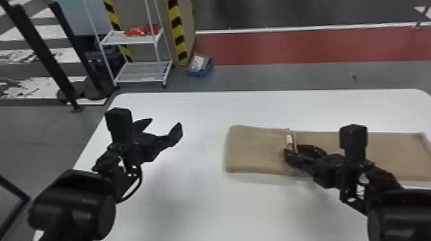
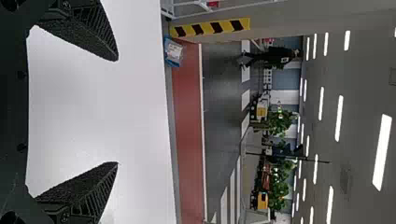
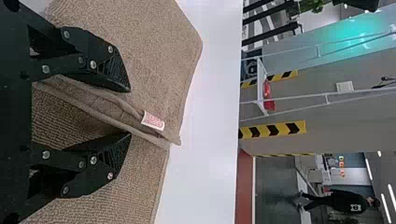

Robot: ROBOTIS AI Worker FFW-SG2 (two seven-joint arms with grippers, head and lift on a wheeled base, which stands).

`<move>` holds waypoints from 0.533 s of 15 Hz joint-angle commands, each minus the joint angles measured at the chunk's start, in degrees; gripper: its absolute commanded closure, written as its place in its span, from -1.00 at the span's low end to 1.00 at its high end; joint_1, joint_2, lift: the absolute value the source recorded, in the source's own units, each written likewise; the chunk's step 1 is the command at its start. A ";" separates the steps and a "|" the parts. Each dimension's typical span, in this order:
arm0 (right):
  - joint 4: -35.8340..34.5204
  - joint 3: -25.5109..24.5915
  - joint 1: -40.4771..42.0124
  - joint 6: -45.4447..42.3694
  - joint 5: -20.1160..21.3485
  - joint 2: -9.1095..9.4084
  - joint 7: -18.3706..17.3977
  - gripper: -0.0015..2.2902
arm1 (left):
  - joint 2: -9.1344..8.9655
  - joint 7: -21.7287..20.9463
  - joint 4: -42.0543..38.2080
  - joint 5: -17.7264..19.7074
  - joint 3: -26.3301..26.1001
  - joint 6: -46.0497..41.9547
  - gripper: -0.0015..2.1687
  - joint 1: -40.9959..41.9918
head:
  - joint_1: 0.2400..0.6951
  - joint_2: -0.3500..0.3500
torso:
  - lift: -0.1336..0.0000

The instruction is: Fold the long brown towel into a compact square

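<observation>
The long brown towel (image 1: pixel 253 150) lies on the right side of the white table (image 1: pixel 198 202). Its left part is folded over. The flap's edge pokes up, with a little white tag (image 1: pixel 289 140) on it.

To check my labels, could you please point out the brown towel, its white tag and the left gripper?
Brown towel (image 1: pixel 256 150): head view, its left end.
White tag (image 3: pixel 152 121): right wrist view, its middle.
Left gripper (image 2: pixel 116 111): left wrist view, between its fingertips.
</observation>
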 commanded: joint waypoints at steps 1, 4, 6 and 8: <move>-0.45 0.02 0.07 0.15 -0.20 0.31 0.17 -0.27 | 0.00 -0.07 -0.03 0.19 0.14 -0.08 -0.92 0.11 | 1.00 0.38 | -0.86; -0.45 -0.16 0.07 0.50 -0.28 0.31 0.61 -0.21 | 0.00 -0.16 -0.03 0.19 0.14 -0.08 -0.92 0.11 | 1.00 0.38 | -0.86; -0.45 -0.16 -0.37 1.73 -0.28 0.31 0.97 -0.01 | 0.00 -0.16 -0.03 0.19 0.14 0.10 -0.92 0.11 | 1.00 0.39 | -0.86; -0.45 -0.33 -0.37 1.73 -0.72 0.31 1.67 0.03 | 0.00 -0.07 -0.12 0.19 0.14 0.10 -0.92 0.28 | 1.00 0.39 | -0.86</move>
